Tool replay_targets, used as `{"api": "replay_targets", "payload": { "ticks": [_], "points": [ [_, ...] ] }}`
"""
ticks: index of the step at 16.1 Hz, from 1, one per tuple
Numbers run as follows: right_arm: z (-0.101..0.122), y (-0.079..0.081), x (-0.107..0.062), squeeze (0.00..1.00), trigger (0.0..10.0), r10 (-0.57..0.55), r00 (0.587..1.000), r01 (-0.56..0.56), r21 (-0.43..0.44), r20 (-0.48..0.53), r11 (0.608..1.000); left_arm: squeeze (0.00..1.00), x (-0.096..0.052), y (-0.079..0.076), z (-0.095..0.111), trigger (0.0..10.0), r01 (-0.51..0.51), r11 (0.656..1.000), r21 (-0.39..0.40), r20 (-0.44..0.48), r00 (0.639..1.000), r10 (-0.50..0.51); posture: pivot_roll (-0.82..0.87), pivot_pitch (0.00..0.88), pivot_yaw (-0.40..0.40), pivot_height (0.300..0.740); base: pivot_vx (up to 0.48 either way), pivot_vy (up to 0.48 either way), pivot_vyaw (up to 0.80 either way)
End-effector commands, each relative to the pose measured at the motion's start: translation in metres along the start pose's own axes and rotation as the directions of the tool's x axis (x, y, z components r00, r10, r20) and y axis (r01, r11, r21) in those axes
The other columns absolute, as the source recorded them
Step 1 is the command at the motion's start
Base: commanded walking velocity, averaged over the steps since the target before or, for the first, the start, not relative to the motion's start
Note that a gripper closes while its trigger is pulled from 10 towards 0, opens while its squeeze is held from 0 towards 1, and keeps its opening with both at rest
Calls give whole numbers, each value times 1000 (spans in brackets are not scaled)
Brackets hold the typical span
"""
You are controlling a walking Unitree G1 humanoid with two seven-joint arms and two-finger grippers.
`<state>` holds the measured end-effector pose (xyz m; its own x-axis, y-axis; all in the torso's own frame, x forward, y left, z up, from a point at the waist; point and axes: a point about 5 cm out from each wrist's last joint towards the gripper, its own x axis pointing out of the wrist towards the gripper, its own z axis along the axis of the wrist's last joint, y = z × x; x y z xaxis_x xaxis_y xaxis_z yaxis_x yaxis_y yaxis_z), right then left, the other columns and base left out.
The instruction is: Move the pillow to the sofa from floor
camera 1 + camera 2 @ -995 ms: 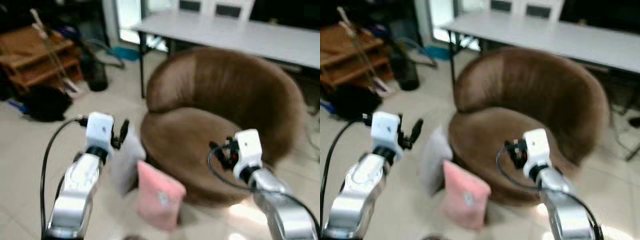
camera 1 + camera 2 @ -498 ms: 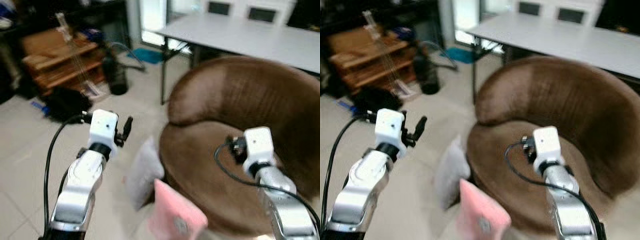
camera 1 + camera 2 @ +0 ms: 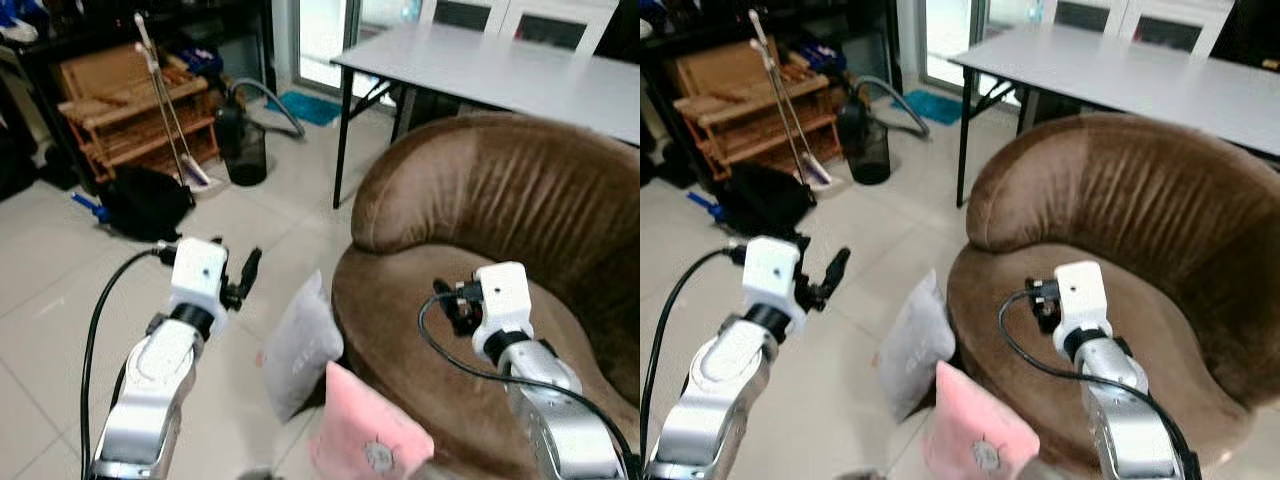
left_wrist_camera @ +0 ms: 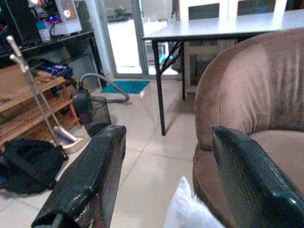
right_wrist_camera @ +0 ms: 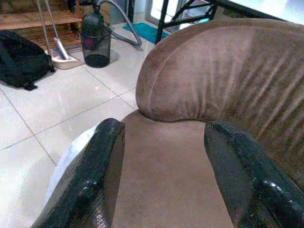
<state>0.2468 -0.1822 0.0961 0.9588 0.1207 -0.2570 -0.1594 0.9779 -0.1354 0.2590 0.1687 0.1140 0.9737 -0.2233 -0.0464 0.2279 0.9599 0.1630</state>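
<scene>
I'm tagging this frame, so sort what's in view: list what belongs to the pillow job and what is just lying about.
Belongs to the job:
- pink pillow, on the floor against the sofa front
- grey pillow, leaning beside it
- brown sofa
- left hand, open above the floor
- right hand, open over the seat

Just lying about:
- black bag
- vacuum cleaner
- wooden rack
- white table

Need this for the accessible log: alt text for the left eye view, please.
Two pillows, one grey and one pink, lean against the front of a round brown sofa on a tiled floor. The left gripper is raised over the floor beside the grey pillow, and the right gripper is over the sofa seat, both open and holding nothing.
</scene>
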Motion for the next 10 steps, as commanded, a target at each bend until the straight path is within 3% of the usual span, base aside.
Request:
{"api": "replay_targets", "payload": {
  "ticks": [1, 3, 10],
  "points": [
    [1, -2, 0, 0, 10000, 0, 1000, 0, 12, 9, 1000, 0, -1, 3, -6, 10000, -2, 1000, 4, -12, 1000, 2, 15, 11, -8, 675, 0, 0, 0],
    [-3, -4, -1, 0, 10000, 6, 1000, -6, 28, -7, 1000, 0, -3, 8, -20, 10000, 3, 1000, 19, -16, 1000, -3, 11, 17, -10, 650, 0, 0, 0],
    [-3, -4, -3, 0, 10000, 4, 1000, -4, 30, -14, 1000, 0, -3, 10, -20, 10000, 19, 1000, 11, 15, 1000, -20, 4, 25, -11, 580, 0, 0, 0]
  ]
}}
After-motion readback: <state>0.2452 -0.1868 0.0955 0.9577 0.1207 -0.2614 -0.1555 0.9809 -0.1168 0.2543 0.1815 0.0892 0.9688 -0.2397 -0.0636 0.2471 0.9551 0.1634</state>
